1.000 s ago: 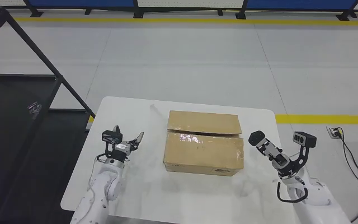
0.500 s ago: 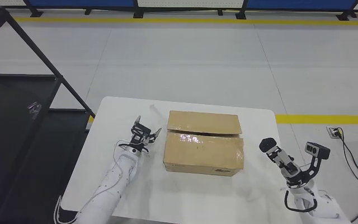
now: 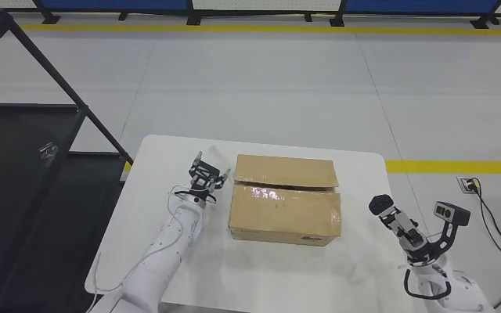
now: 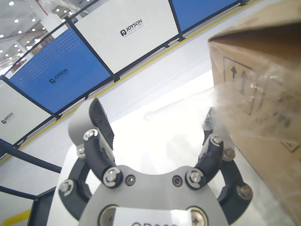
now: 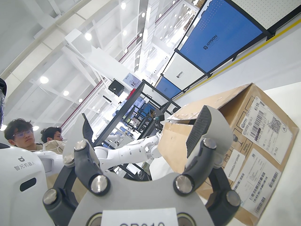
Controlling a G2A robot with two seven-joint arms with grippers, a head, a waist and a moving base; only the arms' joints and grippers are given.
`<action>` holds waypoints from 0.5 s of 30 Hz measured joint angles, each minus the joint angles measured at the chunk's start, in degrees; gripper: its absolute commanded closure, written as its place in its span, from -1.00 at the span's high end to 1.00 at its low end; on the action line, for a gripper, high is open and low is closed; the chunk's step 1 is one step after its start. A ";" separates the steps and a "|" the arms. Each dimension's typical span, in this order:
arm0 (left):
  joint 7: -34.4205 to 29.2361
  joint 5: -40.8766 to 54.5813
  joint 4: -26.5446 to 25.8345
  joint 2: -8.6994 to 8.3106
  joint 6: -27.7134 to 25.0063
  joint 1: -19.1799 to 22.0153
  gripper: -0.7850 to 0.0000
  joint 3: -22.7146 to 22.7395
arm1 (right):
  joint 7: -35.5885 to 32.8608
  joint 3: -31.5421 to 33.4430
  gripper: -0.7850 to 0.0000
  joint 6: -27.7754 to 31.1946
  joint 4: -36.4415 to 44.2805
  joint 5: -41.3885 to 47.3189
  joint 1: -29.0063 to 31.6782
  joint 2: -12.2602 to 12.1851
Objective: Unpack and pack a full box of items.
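The cardboard box sits in the middle of the white table, its long side running left to right and its top flaps not fully shut, with a glossy strip of clear tape along the seam between them. In the right wrist view the box shows white printed labels on its right end, and the far flap stands slightly lifted at that end, leaving a thin dark gap. In the left wrist view the box shows upward arrows printed on its left end, with crinkled clear tape across that face. The left gripper is just beside the box's left end near the far corner, low over the table, its jaws spread wide and holding nothing. In its own view the left gripper has one finger right at the taped end face, and whether it touches cannot be told. The right gripper hangs near the table's right edge, apart from the box's right end. In its own view the right gripper is spread open and empty. A black metal frame stands on the floor left of the table.
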State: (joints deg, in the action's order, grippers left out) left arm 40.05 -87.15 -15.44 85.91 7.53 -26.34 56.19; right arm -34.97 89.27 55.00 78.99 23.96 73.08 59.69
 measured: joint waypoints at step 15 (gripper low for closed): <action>11.72 6.32 2.73 -1.70 5.73 -1.76 1.00 4.33 | -3.40 -1.74 1.00 -0.38 -1.24 2.16 -3.08 -0.03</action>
State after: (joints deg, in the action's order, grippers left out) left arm 51.77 -80.83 -12.71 84.21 13.26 -28.10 60.51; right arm -38.37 87.53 54.61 77.75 26.11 70.01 59.66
